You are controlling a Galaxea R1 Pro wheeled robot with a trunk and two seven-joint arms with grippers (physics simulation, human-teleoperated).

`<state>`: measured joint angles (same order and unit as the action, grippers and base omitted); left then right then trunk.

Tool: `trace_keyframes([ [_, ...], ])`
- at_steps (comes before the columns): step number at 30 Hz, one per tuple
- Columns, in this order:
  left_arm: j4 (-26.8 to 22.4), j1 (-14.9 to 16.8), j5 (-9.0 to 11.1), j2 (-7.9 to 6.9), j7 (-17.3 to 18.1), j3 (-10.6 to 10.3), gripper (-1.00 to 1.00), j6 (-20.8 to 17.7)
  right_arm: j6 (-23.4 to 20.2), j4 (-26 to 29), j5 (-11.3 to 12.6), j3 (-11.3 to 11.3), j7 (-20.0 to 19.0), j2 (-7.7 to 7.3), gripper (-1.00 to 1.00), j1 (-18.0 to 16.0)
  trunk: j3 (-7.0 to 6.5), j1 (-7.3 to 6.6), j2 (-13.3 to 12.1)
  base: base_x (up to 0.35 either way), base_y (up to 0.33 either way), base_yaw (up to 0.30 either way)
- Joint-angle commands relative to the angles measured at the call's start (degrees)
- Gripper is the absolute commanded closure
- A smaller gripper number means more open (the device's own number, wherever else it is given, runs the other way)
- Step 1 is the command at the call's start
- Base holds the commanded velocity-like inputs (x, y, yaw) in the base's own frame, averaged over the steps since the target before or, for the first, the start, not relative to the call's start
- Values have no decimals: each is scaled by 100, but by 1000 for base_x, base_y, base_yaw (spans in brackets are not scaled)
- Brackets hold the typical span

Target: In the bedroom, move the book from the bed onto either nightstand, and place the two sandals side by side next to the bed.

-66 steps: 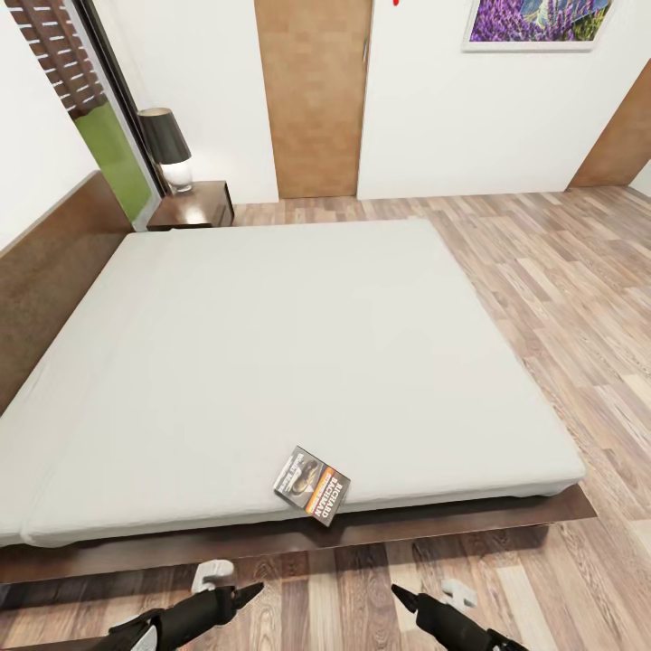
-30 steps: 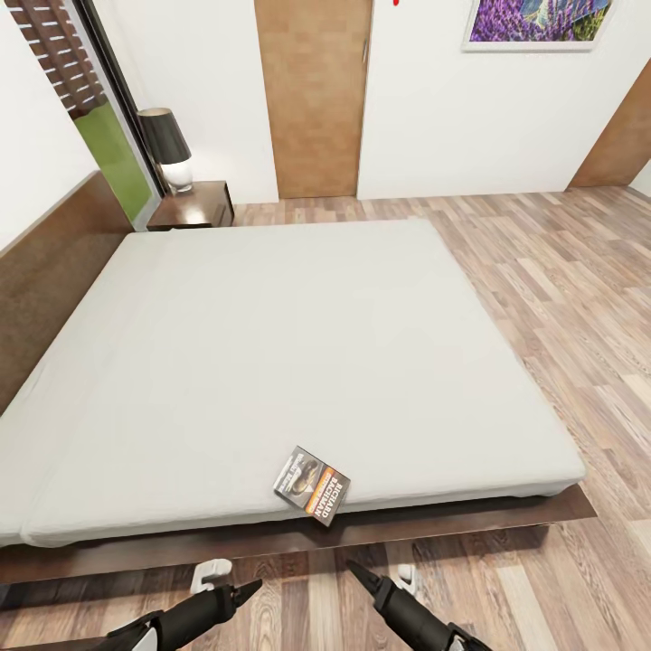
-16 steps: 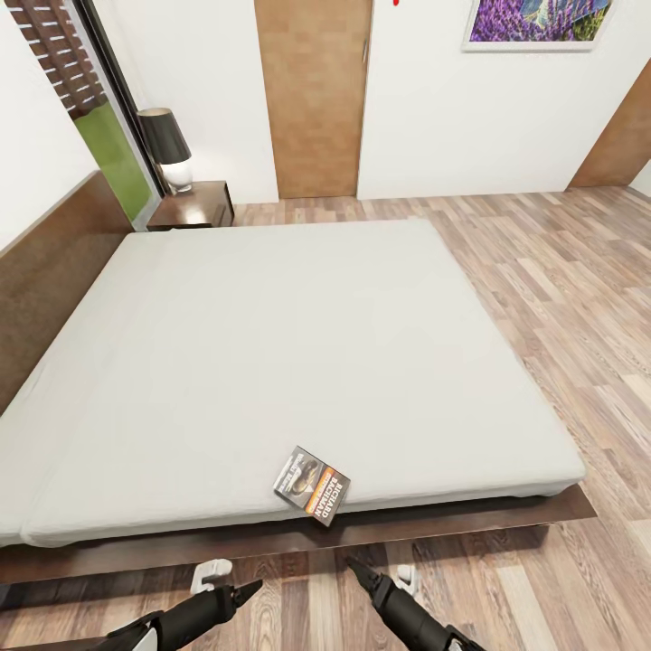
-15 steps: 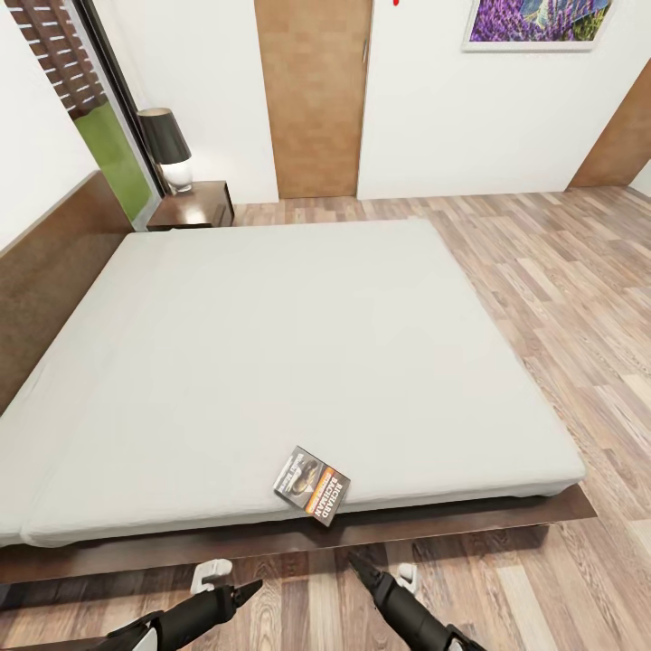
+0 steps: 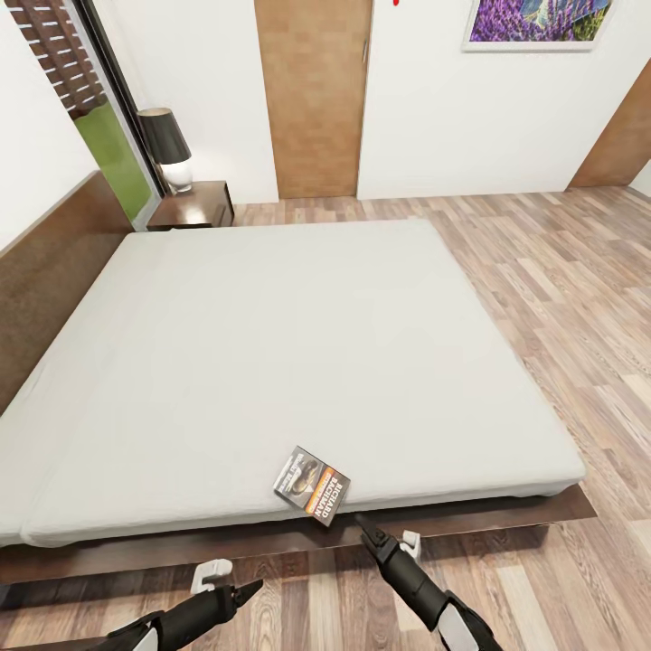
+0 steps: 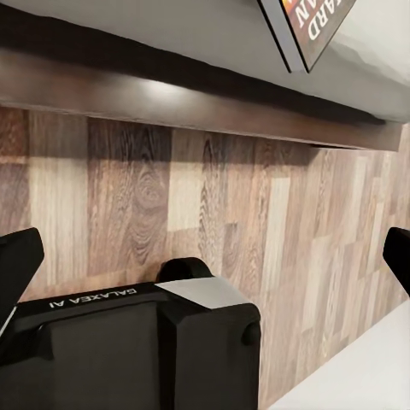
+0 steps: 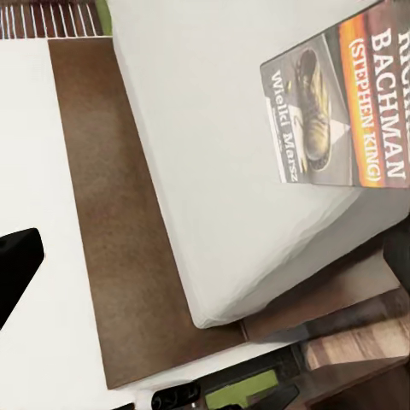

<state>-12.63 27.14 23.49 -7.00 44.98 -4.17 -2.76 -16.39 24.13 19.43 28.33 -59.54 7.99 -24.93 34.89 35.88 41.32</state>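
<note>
The book (image 5: pixel 312 485) lies flat on the white mattress of the bed (image 5: pixel 271 344), at its near edge, one corner jutting over it. My right gripper (image 5: pixel 389 535) is open, just below and right of the book, over the dark bed frame (image 5: pixel 506 515). In the right wrist view the book (image 7: pixel 342 111) lies at the upper right. My left gripper (image 5: pixel 232 581) hangs open over the floor by the frame; its view catches the book's corner (image 6: pixel 307 26). The nightstand (image 5: pixel 193 204) stands at the bed's far corner. The sandals are out of view.
A black-shaded lamp (image 5: pixel 165 145) takes up part of the nightstand top. The brown headboard (image 5: pixel 45 262) runs along the left. A wooden door (image 5: pixel 314 90) and a framed picture (image 5: pixel 533 23) are on the far wall. Wood floor (image 5: pixel 561 298) lies right of the bed.
My right gripper first shifted left, then rose forward to the bed's edge, ending close under the book. The left arm, the book and the camera stayed put.
</note>
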Motion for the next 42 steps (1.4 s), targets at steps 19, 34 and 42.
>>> trace_keyframes([
  [19,-3,2,59,75,-24,-41,-100,-36,-57,-757,26,21,-22,9,-100,-12,5,1,5,0,0,0],
  [34,-3,2,59,84,-24,-48,-100,-40,-57,-814,26,17,-18,9,-100,-13,112,133,245,0,0,0],
  [42,-3,2,59,109,-24,-41,-100,-40,-55,-807,16,14,-20,2,-100,-12,256,309,566,0,0,0],
])
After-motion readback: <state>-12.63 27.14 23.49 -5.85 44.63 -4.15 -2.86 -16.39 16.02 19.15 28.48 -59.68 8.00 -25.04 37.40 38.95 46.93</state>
